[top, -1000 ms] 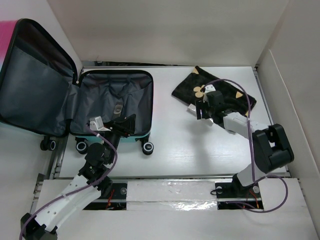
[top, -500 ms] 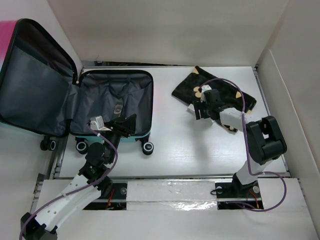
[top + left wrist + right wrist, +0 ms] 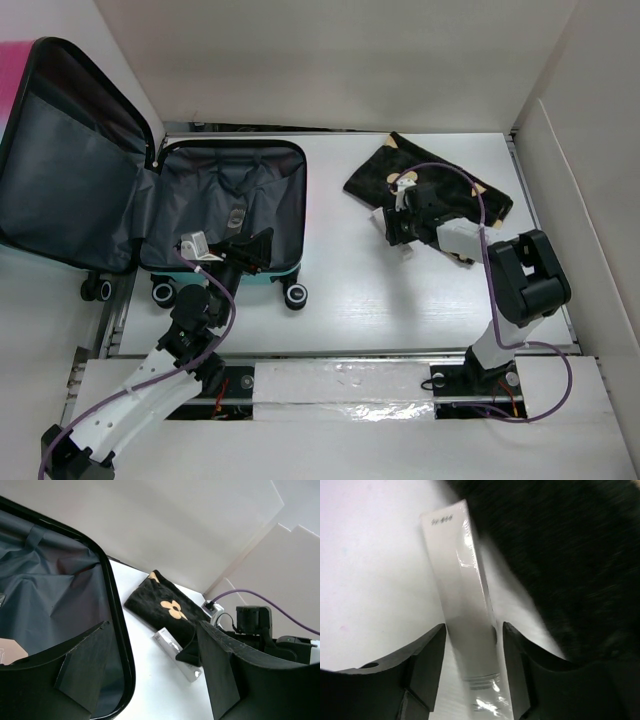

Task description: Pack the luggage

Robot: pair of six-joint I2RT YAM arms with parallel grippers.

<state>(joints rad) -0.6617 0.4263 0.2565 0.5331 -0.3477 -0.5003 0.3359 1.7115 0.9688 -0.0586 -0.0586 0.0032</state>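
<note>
- At the left of the desk (image 3: pixel 350 290), the luggage (image 3: pixel 280 200) lies open with its lid tilted up leftwards. My left end effector (image 3: pixel 152 630) hangs over its near rim, jaws wide and empty.
- Up close, my right wrist view shows my right end effector (image 3: pixel 473 627) straddling a slim white wrapped box (image 3: pixel 465 590) beside the black flowered pouch (image 3: pixel 570 555). I cannot tell whether it is pinched.

One luggage (image 3: pixel 215 190), lying open, just ahead of the left gripper (image 3: pixel 257 250). Three black wheels (image 3: pixel 295 295) in view along the edge behind that gripper's fingertips, toward its arm. One black pouch (image 3: pixel 372 172) with tan flowers, just beyond the right gripper (image 3: pixel 397 226). One white plastic-wrapped pack (image 3: pixel 462 580), between the right gripper's two fingers. Two arms, two grippers, two fingers on each.
</note>
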